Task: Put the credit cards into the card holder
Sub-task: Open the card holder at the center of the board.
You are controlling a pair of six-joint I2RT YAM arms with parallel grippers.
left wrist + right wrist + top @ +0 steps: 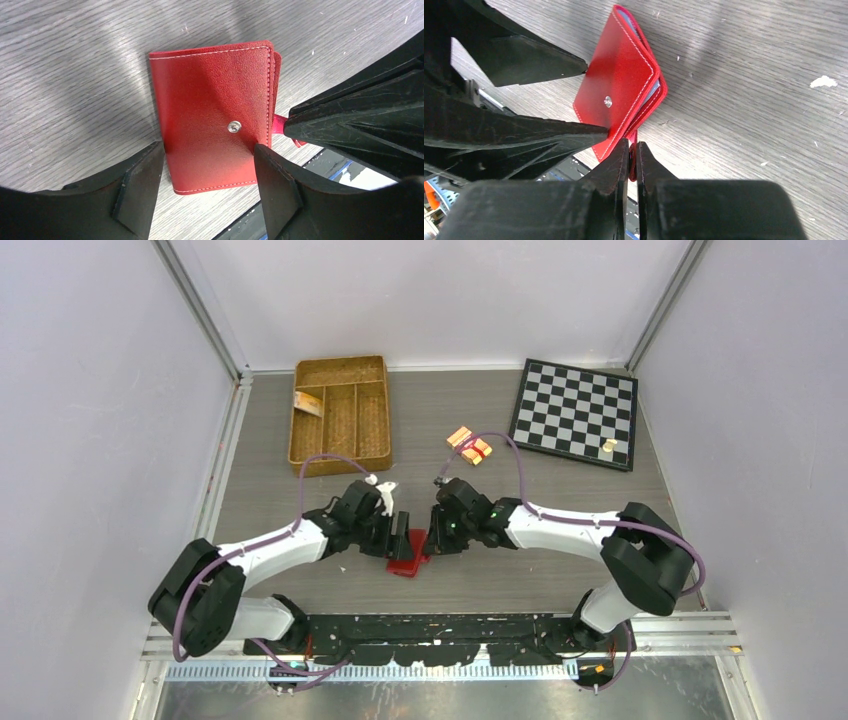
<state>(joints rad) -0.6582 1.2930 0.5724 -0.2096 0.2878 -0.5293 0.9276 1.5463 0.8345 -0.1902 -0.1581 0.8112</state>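
The red card holder (pixel 408 560) lies closed on the table between my two grippers, with its snap stud (pixel 233 126) facing up. My left gripper (pixel 207 150) straddles its near end, one finger (pixel 135 195) against each long edge. My right gripper (pixel 633 150) is shut on the holder's red snap tab (pixel 280 120), at the holder's (pixel 621 85) open side. Bluish sleeves show at that edge. One tan credit card (pixel 308 403) lies in the wicker tray. A small cream chess piece stands on the chessboard.
The brown wicker divided tray (pixel 340 370) stands at the back left. The chessboard (pixel 575 412) lies at the back right. An orange-and-red banded pack (pixel 470 446) lies between them. The table's near edge and the black base rail (pixel 440 635) are just in front of the holder.
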